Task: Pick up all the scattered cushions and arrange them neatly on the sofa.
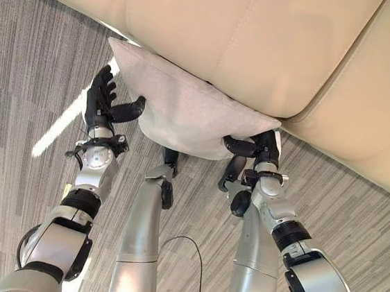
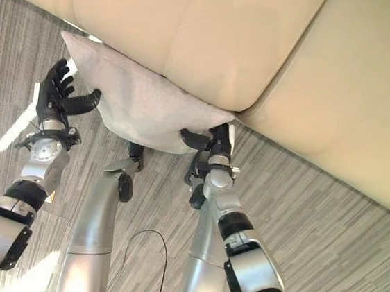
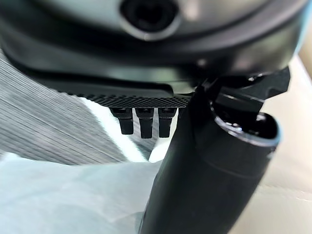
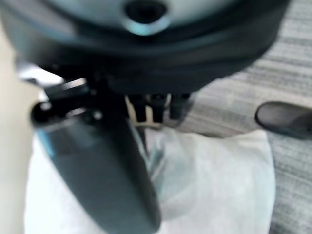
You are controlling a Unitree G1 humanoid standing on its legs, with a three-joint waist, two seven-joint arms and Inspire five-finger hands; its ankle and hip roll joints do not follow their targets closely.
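Pale-grey cushion point(image 1: 185, 110) against sofa point(image 1: 261, 48) front; right hand point(image 1: 261, 149) at 5 o'clock touches it, left hand point(image 1: 105, 105) at 9 splayed w/ thumb touching. No firm hold: may slip.

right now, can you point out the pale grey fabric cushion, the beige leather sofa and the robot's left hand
pale grey fabric cushion point(image 1: 185, 110), left eye view, middle of its top face
beige leather sofa point(image 1: 275, 43), left eye view, front of the seat cushion
left hand point(image 1: 100, 105), left eye view, back of the palm

Grey striped carpet point(image 1: 36, 66) covers the floor. A cream sofa point(image 1: 262, 41) stands on it. A pale grey cushion point(image 1: 185, 110) leans against the sofa's front.
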